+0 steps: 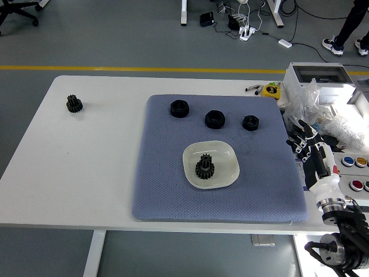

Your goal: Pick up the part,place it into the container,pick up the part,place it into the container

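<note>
- One white table (86, 173), with one blue-grey mat (173, 190) spread over its middle and right part.
- One shallow white dish (225, 158) on the mat, a little nearer than the mat's centre.
- One black stepped gear (204, 167) standing upright inside the dish, small toothed step on top.
- Three black nuts in a row across the far part of the mat: large nut (179, 108) on the left, large nut (215, 119) in the middle, smaller nut (250, 122) on the right; all apart from each other and from the dish.
- One more black gear (74, 103) alone on bare table at the far left, well apart from the mat.
- Two gears in all, three nuts in all.
- One robot hand seen: right hand (311, 151), white and black, just beyond the mat's right edge over the table's right side, fingers (297, 136) stretched out and a little apart, pointing to the far side, holding nothing.
- Left hand out of sight.
- Clutter at the far right: one white box (320, 78) with a clear lid, crumpled clear plastic bags (323, 115), a panel of coloured buttons (358, 173), markers and a small yellow item (270, 90) near the mat's far right corner.
- Legs and shoes of one person (349, 32) on the floor at the top right, away from the table.
</note>
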Tool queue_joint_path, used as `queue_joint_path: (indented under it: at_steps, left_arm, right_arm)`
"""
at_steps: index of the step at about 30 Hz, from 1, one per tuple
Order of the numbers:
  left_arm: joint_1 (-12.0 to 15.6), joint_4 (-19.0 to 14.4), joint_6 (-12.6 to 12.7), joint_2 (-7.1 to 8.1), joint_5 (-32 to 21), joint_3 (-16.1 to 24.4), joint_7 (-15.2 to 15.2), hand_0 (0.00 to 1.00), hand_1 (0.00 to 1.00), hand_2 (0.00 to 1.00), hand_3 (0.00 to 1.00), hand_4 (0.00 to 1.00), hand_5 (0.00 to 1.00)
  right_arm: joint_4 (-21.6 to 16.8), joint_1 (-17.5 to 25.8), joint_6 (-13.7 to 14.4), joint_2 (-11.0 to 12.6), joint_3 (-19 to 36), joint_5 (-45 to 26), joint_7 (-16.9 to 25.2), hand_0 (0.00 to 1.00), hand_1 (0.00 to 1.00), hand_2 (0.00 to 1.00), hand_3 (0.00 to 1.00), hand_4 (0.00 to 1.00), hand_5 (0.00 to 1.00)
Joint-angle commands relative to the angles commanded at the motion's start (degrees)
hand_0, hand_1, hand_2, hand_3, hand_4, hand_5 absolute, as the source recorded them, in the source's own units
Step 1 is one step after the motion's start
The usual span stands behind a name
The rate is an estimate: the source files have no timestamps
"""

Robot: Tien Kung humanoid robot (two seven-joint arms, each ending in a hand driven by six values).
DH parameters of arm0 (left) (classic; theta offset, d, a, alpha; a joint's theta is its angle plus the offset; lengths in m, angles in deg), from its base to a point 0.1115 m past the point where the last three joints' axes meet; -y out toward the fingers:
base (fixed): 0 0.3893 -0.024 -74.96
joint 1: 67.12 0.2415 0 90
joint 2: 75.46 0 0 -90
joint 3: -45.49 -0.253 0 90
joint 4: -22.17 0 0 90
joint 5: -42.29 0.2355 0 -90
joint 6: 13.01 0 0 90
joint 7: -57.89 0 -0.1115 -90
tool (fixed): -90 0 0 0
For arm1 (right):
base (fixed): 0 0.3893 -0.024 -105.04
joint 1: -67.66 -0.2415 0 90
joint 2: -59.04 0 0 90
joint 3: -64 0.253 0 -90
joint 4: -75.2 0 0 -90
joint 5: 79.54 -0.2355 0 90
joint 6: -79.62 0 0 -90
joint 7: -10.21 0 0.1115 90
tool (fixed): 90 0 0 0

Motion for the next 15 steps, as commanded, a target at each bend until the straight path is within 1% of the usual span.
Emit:
queue_joint_path:
  at_steps: [3,6,15]
  left_arm:
    - [-0.1,0.0,0.0,-0.02,-0.1,-0.1,0.0,0.727,0.721,0.778,0.634,0.706,0.621]
    - [-0.1,0.0,0.0,-0.05,-0.1,-0.1,0.0,0.727,0.721,0.778,0.634,0.706,0.621]
    - [-0.1,0.0,0.0,0.0,-0.4,-0.4,-0.1,0.725,0.721,0.778,0.633,0.705,0.623]
  right_arm:
    - [0.8,1.3,0.2,-1.4,1.1,3.0,-0.5,0.813,0.802,0.828,0.828,0.998,0.786]
    - [1.3,1.8,0.1,-2.1,1.4,4.2,-0.9,0.813,0.802,0.828,0.828,0.998,0.786]
    - [1.4,1.5,0.3,-2.3,1.7,4.7,-0.9,0.813,0.802,0.828,0.829,0.998,0.786]
